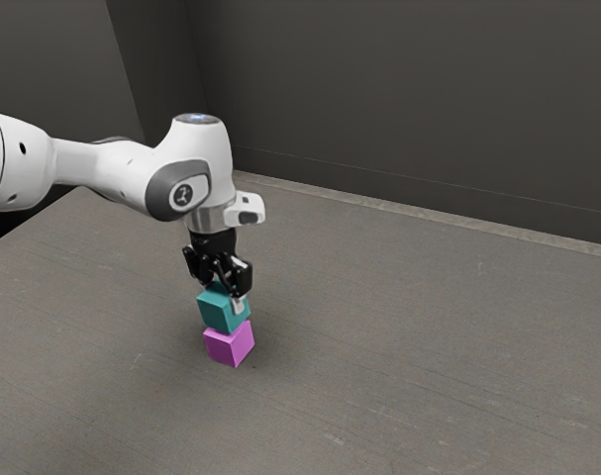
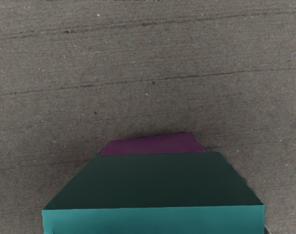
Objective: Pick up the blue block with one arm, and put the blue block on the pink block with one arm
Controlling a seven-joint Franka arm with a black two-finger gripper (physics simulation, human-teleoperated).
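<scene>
The blue block (image 1: 217,313), teal in colour, is held just above the pink block (image 1: 228,345) on the grey table, a little to the exterior view's left of centre. My gripper (image 1: 226,295) comes straight down onto the blue block, its black fingers pressed against two opposite sides of the block's upper part. From the wrist, the blue block (image 2: 152,190) looms large right under my hand. A strip of the pink block (image 2: 152,145) peeks out beyond it.
The grey table (image 1: 429,336) stretches wide around the blocks. Its far edge runs along a dark wall (image 1: 429,99) at the back, and the white arm (image 1: 92,168) reaches in from the exterior view's left.
</scene>
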